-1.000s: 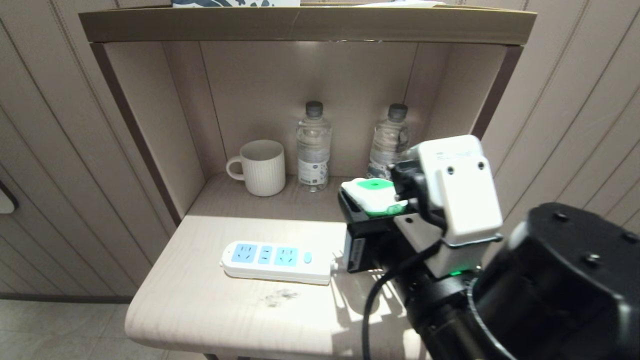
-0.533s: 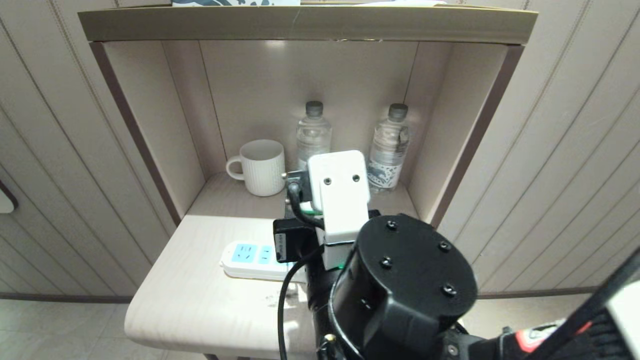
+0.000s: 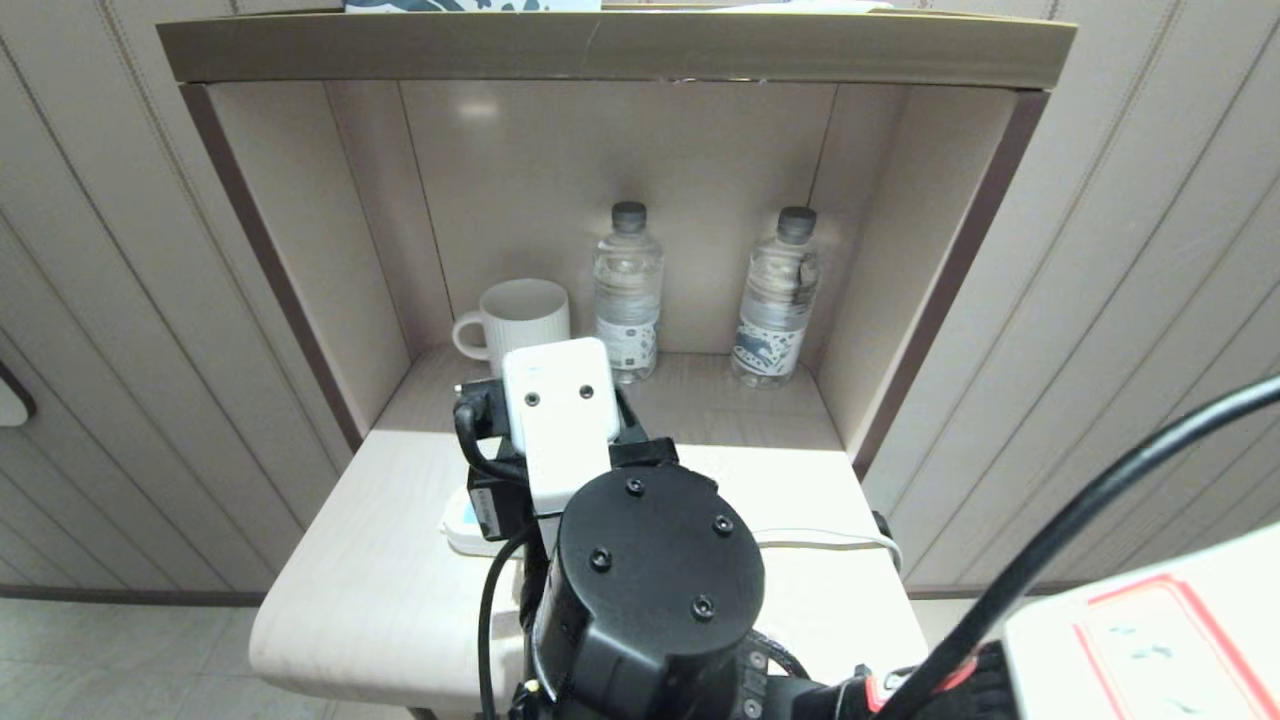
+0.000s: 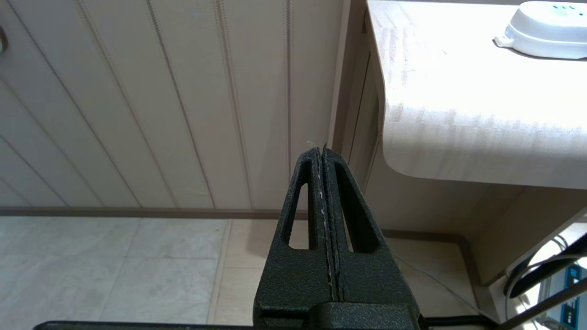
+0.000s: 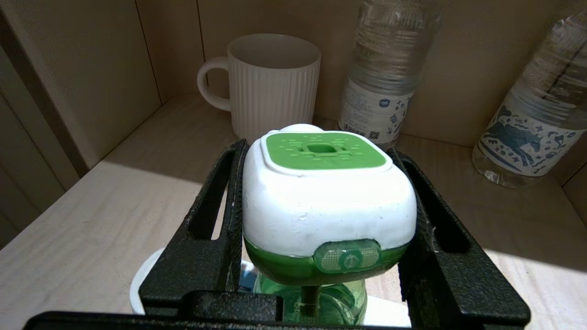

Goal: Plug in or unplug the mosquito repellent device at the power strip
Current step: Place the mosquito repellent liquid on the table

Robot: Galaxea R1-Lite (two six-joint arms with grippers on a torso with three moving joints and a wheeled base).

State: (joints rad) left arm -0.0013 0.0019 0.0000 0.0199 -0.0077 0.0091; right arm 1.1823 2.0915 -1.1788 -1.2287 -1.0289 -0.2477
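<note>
The mosquito repellent device (image 5: 321,201), a white body with a green top and a green liquid bottle under it, sits upright between the black fingers of my right gripper (image 5: 321,151), which is shut on its sides. It hangs just above the power strip (image 5: 142,284), whose white end shows beneath it. From the head view my right arm (image 3: 650,590) covers the device and nearly all of the power strip (image 3: 458,528); only the strip's left end shows. My left gripper (image 4: 319,149) is shut and empty, parked low beside the table's left corner.
A white ribbed mug (image 3: 520,315) and two clear water bottles (image 3: 627,290) (image 3: 778,295) stand at the back of the niche on the table (image 3: 370,600). The strip's thin white cord (image 3: 830,540) runs off to the right edge. A shelf overhangs the niche.
My right arm has swung left with the device, from right of the power strip to over it, and now hides most of the strip. The left arm has not moved.
</note>
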